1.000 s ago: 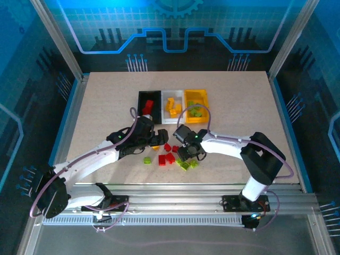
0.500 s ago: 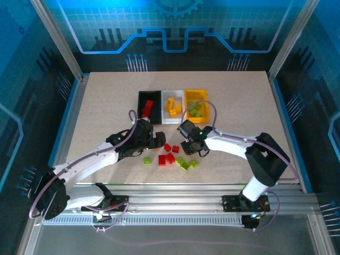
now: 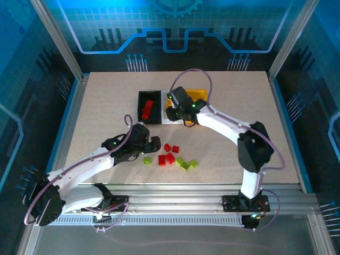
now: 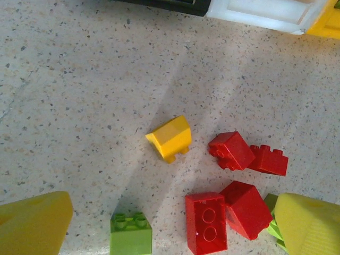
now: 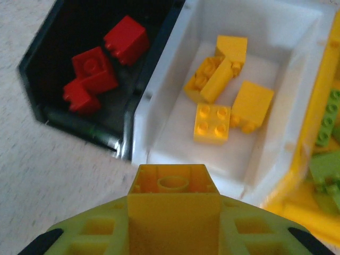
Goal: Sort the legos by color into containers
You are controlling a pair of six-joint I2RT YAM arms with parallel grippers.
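Note:
My right gripper (image 3: 177, 110) hovers at the near edge of the white bin (image 5: 175, 133), shut on a yellow brick (image 5: 173, 207). That bin holds several yellow bricks (image 5: 212, 123). Left of it, the black bin (image 3: 141, 98) holds three red bricks (image 5: 93, 66). The yellow-orange bin (image 5: 319, 101) on the right holds green bricks (image 5: 325, 170). My left gripper (image 4: 170, 212) stands open low over the loose pile. A yellow brick (image 4: 170, 138) lies ahead of it. Between its fingers lie a green brick (image 4: 130, 234) and red bricks (image 4: 206, 223).
Loose red bricks (image 3: 166, 158) and green bricks (image 3: 186, 163) lie on the speckled table (image 3: 95, 106) between the bins and the near edge. Metal frame posts stand at the table's corners.
My right gripper closed on a yellow brick at the pile, then carried it up and back to the white bin. The left arm drew back slightly to the left, still open.

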